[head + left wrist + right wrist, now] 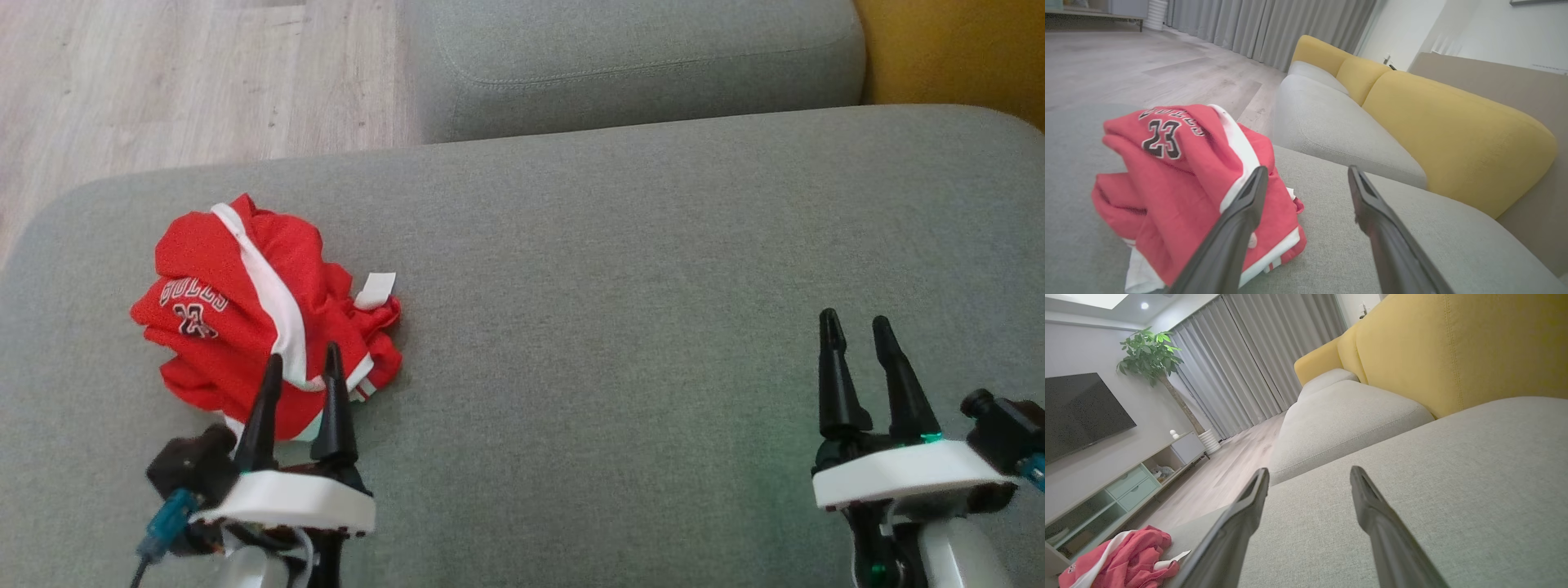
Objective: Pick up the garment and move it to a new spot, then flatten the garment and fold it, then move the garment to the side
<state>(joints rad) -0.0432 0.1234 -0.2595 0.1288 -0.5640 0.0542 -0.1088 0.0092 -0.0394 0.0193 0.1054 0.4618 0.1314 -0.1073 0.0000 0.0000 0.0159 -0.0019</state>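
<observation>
Head view: the garment [245, 318], a red jersey with white trim, lies crumpled in a heap at the left middle of the frame on the grey seat cushion [620, 269]. A small white tag [375, 290] sticks out at its right edge. The left gripper [303, 354] rises from the lower left with its fingers spread apart and holding nothing; their tips overlap the heap's lower edge, and whether they touch the cloth cannot be told. The right gripper [855, 318] stands at the lower right over bare cushion, well apart from the garment, with its fingers likewise spread and empty. A second cushion [637, 57] lies along the top, with wooden floor [163, 73] at the upper left.

Left wrist view: the garment [1180, 171] sits at the left, a black "23" [1161, 139] on its upper fold. The left gripper [1307, 169] is spread wide. One of its fingers [1237, 220] crosses in front of the cloth's right side, and the other lies over grey cushion. A yellow backrest [1453, 134] runs along the right, and grey curtains [1274, 28] hang at the top.

Right wrist view: the right gripper [1308, 470] has its fingers parted over bare cushion, gripping nothing. The garment [1126, 559] shows in the lower left corner. A television [1081, 412], a plant [1149, 351] and a low cabinet [1126, 486] line the left side.
</observation>
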